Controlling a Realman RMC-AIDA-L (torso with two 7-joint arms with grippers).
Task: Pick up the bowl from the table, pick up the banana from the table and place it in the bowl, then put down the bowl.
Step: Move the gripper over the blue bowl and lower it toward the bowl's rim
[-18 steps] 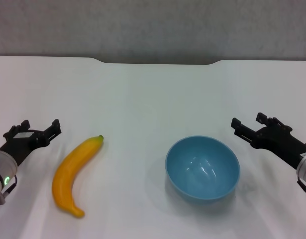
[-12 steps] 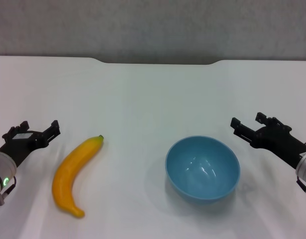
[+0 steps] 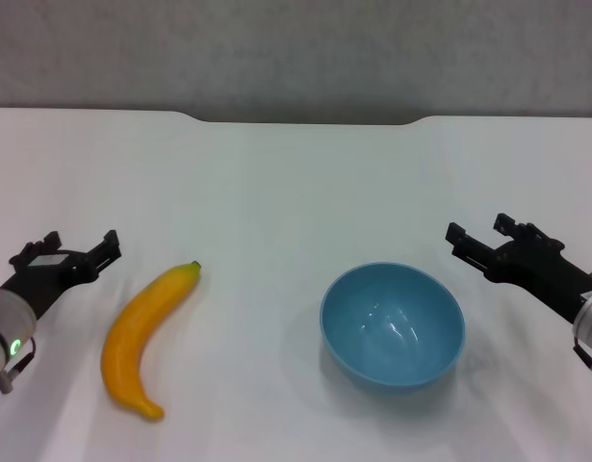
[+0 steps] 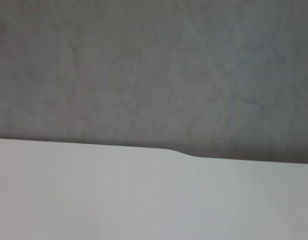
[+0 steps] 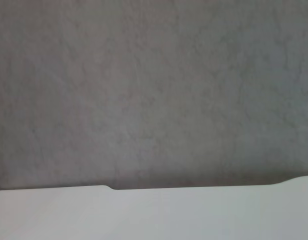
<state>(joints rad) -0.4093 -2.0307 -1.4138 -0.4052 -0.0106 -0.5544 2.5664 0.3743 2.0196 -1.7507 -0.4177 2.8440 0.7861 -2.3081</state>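
Jaws spread both arms | banana by left gripper | bowl by right gripper

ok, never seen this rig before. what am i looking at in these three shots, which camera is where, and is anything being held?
It is a two-armed robot working at a white table. The wide shot comes from a camera on its head, looking forward and down, so its left arm shows on the left and its right arm on the right. The other two shots come from cameras on the wrists; right now they show only the table's far edge and the grey wall behind it.

On the table lie a yellow banana and an empty light-blue bowl, set apart from each other.

The left gripper is beside the banana, on its outer side; the right gripper is beside the bowl, on its outer side. Both are open and hold nothing.
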